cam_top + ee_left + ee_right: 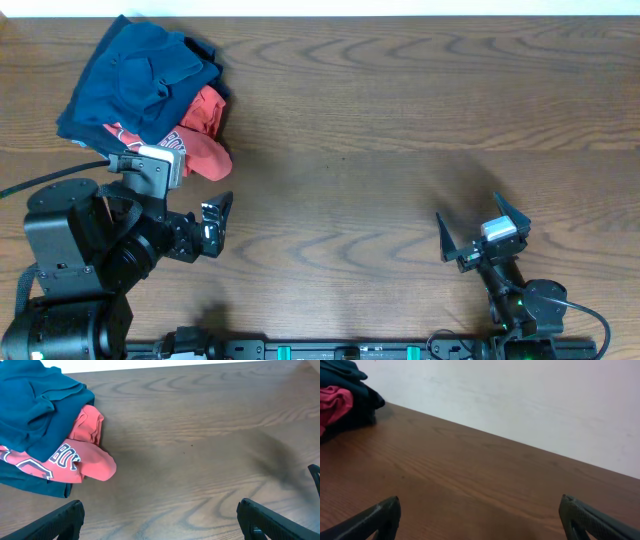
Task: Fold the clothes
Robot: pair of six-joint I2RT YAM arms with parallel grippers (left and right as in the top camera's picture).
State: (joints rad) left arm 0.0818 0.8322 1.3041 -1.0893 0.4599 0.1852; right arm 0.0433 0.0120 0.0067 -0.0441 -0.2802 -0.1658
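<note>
I am holding my left claw released, its two fingers spread wide at the lower corners of the left wrist view and grasping nothing. From overhead it is sitting in the lower left of the frame, just below the clothes and apart from them.

The clothes are lying in a crumpled heap in the upper left corner of the overhead frame, on the wooden tabletop. A blue T-shirt is covering most of the heap, bunched and unfolded. A red tee is poking out from under its lower right edge, and its white lettering is showing in the left wrist view. A darker fabric is peeking out beneath the red tee at the bottom of the heap; I cannot tell whether it is a separate garment.

I am holding my right claw released too, fingers splayed in a V in the lower right of the overhead frame, well apart from the heap and touching nothing. In its own view the heap is sitting in the far upper left corner, with a pale wall rising behind the tabletop.
</note>
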